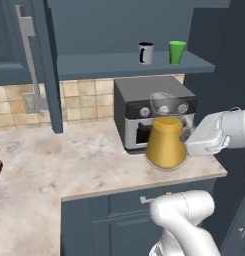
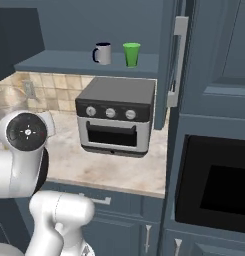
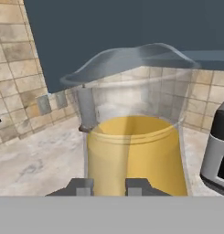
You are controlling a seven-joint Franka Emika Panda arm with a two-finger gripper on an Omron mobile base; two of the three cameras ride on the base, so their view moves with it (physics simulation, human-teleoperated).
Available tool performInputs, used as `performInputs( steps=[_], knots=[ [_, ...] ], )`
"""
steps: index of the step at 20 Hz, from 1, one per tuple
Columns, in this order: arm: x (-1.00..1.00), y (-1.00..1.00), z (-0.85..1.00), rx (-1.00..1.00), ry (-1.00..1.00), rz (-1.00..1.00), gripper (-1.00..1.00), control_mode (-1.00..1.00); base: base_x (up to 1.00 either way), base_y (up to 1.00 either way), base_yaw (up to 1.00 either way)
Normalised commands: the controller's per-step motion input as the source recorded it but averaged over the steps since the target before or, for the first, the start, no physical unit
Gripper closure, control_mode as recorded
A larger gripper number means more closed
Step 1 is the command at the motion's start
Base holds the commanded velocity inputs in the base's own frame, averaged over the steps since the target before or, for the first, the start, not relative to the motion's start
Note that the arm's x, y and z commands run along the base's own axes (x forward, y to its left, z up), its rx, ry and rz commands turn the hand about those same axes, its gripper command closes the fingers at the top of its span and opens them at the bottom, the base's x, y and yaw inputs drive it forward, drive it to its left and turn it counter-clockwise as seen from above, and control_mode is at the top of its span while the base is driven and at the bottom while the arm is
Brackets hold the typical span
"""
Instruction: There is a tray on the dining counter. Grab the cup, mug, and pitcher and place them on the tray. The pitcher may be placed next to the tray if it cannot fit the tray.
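Worktop [image 1: 69, 165], marbled stone, carrying a grey toaster oven [image 1: 139, 112] at the back; the pitcher is nearer, at the claw. This is not the dining counter, so a carry lies ahead.

Shelf [image 1: 94, 64], dark blue, above the oven: holds the mug [image 1: 145, 52] and the cup [image 1: 177, 51], side by side, well apart from the arm. Both look untouched.

Pitcher [image 1: 166, 140], clear glass, flared neck, orange-yellow lower part, upright, nearer than the oven. It appears taller and heavier than the other two items, and the glass is likely smooth.

Claw [image 3: 110, 186], level with the lower body of the pitcher, at its side. In the hand view the two fingertips [image 3: 81, 186] sit close together against the yellow wall; the jaws are narrow, and whether they pinch the glass or merely rest at it cannot be told.

Handling note, as judgement: confirm a firm hold before carrying, since the cone tapers upward and could slip downward out of a loose pinch. Keep the vessel vertical, clear the oven front and the shelf edge above, then move slowly.
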Motion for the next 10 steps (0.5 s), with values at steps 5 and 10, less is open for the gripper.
performInputs(
  steps=[5,10],
  knots=[
    [0.0,0.0,0.0,0.0,0.0,0.0,1.0,1.0,-0.98,-0.03,0.0],
    [0.0,0.0,0.0,0.0,0.0,0.0,1.0,1.0,-0.89,-0.32,0.08]
  ],
)
